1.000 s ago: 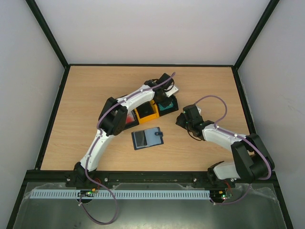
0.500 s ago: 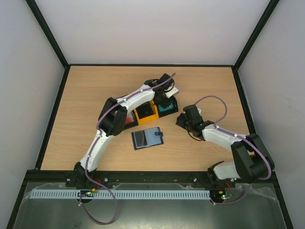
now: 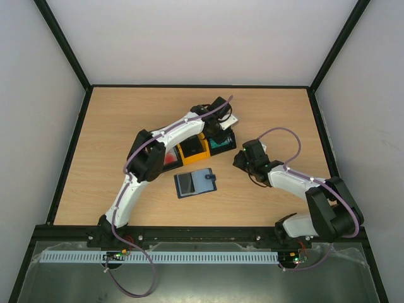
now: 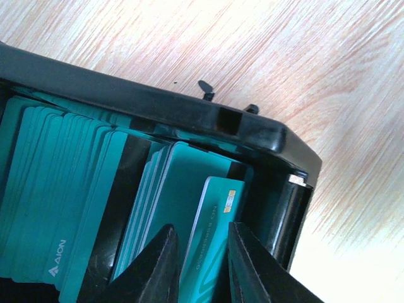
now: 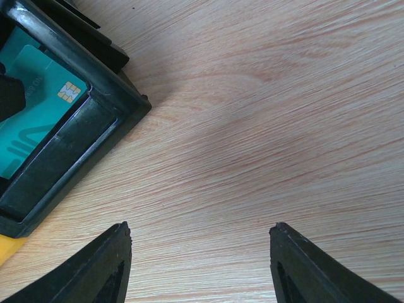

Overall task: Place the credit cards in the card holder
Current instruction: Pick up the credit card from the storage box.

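Observation:
The card holder (image 3: 195, 183) lies open on the table, dark navy with a lighter blue inside. Teal credit cards (image 4: 63, 189) stand in stacks in a black bin (image 4: 189, 113). My left gripper (image 4: 201, 265) reaches down into this bin, narrowly open. Its fingers stand on either side of one teal card with a chip (image 4: 214, 214), which leans out from the stack. That card also shows in the right wrist view (image 5: 38, 107). My right gripper (image 5: 201, 240) is wide open and empty over bare wood, just right of the bin (image 5: 82, 145).
A row of bins stands behind the wallet: the black one with teal cards (image 3: 222, 144), a yellow one (image 3: 192, 150) and one with red-marked cards (image 3: 172, 160). The left arm crosses over them. Black frame rails edge the table.
The left arm's elbow has shifted slightly left. The grippers, cards and wallet stay where they were.

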### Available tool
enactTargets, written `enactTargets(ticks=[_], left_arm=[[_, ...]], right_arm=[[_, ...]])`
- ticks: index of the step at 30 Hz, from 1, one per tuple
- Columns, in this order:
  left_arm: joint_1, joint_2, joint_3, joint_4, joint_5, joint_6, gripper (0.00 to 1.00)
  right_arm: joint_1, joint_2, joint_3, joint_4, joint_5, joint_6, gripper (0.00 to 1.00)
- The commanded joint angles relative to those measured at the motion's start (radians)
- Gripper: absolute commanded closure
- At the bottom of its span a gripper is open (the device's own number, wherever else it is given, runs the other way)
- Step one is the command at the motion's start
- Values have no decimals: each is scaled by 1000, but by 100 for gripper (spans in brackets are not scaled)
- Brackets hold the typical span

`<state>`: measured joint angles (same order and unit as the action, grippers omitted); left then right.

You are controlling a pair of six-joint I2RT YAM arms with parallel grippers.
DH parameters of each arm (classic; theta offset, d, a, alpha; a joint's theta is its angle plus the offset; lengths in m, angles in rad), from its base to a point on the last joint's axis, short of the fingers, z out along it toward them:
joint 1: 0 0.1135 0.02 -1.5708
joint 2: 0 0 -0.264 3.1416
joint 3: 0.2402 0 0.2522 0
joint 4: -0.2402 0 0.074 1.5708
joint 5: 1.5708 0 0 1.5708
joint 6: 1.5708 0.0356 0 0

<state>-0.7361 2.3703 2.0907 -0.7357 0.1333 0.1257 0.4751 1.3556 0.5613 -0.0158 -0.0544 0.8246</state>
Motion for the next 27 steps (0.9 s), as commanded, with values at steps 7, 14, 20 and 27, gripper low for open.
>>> enactTargets(ticks=[7, 14, 20, 27], left_arm=[[-13, -48, -32, -68, 68, -24, 75], [-12, -65, -59, -53, 103, -36, 70], [-14, -43, -56, -48, 82, -36, 67], [-14, -70, -51, -56, 72, -20, 76]], right_arm=[[-4, -18, -12, 14, 6, 11, 41], [-4, -16, -15, 18, 4, 12, 41], [-4, -12, -15, 19, 7, 11, 41], [-4, -7, -15, 23, 6, 10, 41]])
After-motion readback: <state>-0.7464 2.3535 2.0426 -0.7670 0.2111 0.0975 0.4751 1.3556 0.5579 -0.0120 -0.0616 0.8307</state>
